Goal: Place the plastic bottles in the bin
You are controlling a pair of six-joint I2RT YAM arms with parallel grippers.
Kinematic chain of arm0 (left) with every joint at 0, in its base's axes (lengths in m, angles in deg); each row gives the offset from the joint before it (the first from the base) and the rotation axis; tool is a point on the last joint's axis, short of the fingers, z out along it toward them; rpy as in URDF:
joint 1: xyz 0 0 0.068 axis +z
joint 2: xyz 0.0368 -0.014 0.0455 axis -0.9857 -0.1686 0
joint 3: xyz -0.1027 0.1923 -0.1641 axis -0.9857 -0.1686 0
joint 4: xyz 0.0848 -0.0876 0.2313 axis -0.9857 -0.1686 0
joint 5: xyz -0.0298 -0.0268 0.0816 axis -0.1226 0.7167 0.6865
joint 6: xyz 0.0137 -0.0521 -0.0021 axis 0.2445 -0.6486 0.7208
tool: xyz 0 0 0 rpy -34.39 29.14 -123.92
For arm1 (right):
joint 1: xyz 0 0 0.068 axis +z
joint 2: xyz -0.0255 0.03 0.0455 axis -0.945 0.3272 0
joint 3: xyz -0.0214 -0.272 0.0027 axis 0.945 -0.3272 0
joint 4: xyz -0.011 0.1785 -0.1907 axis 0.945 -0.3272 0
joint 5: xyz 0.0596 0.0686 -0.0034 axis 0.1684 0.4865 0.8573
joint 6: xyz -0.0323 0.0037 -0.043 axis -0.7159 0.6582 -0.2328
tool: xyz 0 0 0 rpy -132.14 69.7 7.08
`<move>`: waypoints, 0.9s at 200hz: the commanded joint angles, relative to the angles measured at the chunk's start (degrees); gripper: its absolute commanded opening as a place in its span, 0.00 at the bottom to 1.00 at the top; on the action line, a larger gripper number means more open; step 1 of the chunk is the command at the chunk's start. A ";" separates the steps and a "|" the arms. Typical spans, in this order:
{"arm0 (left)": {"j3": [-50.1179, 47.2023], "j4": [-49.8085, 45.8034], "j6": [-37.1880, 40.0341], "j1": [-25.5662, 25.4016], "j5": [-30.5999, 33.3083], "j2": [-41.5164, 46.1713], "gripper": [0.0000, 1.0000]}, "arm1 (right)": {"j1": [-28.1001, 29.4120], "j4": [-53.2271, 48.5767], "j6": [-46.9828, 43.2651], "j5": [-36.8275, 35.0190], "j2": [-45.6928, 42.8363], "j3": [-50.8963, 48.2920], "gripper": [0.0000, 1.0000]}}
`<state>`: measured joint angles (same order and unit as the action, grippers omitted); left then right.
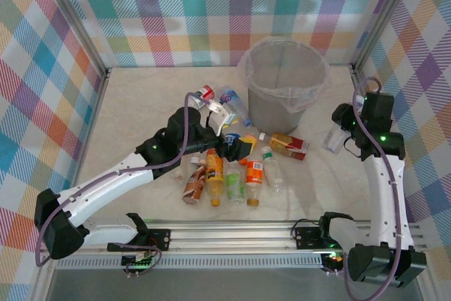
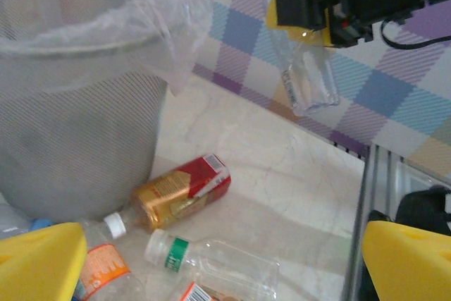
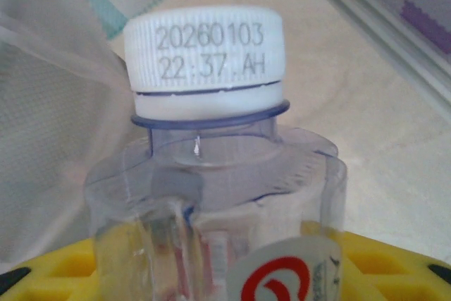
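Note:
The grey bin (image 1: 282, 82) with its clear liner stands at the back of the table and shows right of the middle. My right gripper (image 1: 340, 133) is to its right, shut on a clear plastic bottle (image 1: 330, 139) held off the table. This bottle (image 3: 211, 195) has a white cap (image 3: 204, 54) and sits between the yellow fingers (image 3: 384, 259). In the left wrist view the held bottle (image 2: 304, 68) hangs in the air. My left gripper (image 1: 243, 147) stands open over several lying bottles (image 1: 232, 174), among them a red-gold one (image 2: 184, 192) and a clear green-banded one (image 2: 218, 262).
Two more bottles (image 1: 218, 100) lie left of the bin. An orange-labelled bottle (image 2: 106, 266) lies by my left finger (image 2: 35, 259). Checked walls enclose the table on three sides. A metal rail (image 1: 232, 234) runs along the near edge.

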<state>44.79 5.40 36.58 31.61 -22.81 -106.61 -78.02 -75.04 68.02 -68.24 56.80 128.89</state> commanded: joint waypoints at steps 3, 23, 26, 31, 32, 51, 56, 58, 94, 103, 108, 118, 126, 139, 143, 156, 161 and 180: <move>-1.77 7.08 -0.21 -0.67 3.06 2.21 1.00 | 2.16 -1.55 -1.79 0.14 0.20 6.54 0.54; -2.49 7.85 0.01 -0.70 4.21 2.90 1.00 | 4.38 -1.05 -2.60 -0.11 1.74 11.91 0.54; -2.54 7.94 0.06 -0.64 4.37 2.89 1.00 | 4.70 -1.00 -2.73 -0.20 2.22 12.69 0.54; -2.62 7.95 0.15 -0.62 4.50 3.05 1.00 | 5.20 -0.90 -3.04 -0.24 2.88 14.06 0.54; -2.69 7.92 0.20 -0.62 4.51 3.10 1.00 | 5.28 -0.90 -3.05 -0.24 2.98 14.34 0.54; -2.78 7.93 0.64 -0.47 5.05 3.38 1.00 | 7.45 -0.18 -4.04 -0.48 5.29 19.08 0.54; -2.84 7.91 0.71 -0.47 5.17 3.48 1.00 | 8.03 0.07 -4.40 -0.69 6.03 20.30 0.54; -2.89 7.86 0.74 -0.45 5.19 3.45 1.00 | 8.25 0.18 -4.50 -0.68 6.30 20.72 0.54; -2.84 7.58 1.51 -0.14 6.10 4.05 1.00 | 12.74 2.17 -7.30 -1.22 12.53 28.32 0.54; -2.85 7.33 1.90 -0.02 6.52 4.26 1.00 | 13.61 2.73 -8.11 -1.16 14.22 30.00 0.54; -2.86 7.17 2.23 0.08 6.85 4.42 1.00 | 13.97 3.14 -8.48 -0.94 15.16 30.84 0.54; -2.75 6.57 2.83 0.14 7.70 4.68 1.00 | 14.31 3.90 -9.03 0.10 16.98 32.23 0.54; -2.82 6.22 3.49 0.24 8.47 4.98 1.00 | 14.53 4.24 -9.35 0.94 18.43 33.39 0.54; -2.93 5.96 4.09 0.22 9.93 5.43 1.00 | 15.17 5.34 -10.05 1.51 20.67 34.94 0.54; -3.07 6.04 4.14 0.28 10.25 5.59 1.00 | 15.36 5.55 -10.31 1.47 21.43 35.47 0.54; -3.59 6.54 4.54 0.32 11.27 6.14 1.00 | 16.01 5.61 -10.75 1.69 24.08 37.80 0.54; -3.71 6.62 4.66 0.39 11.72 6.23 1.00 | 16.14 5.66 -11.04 1.73 25.03 38.76 0.54; -4.14 6.67 5.10 0.42 13.04 6.57 1.00 | 16.93 5.28 -11.65 1.71 29.04 42.62 0.53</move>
<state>41.75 10.82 39.92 31.67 -12.67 -101.45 -62.13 -71.69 58.82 -67.36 82.50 166.74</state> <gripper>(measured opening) 0.999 0.539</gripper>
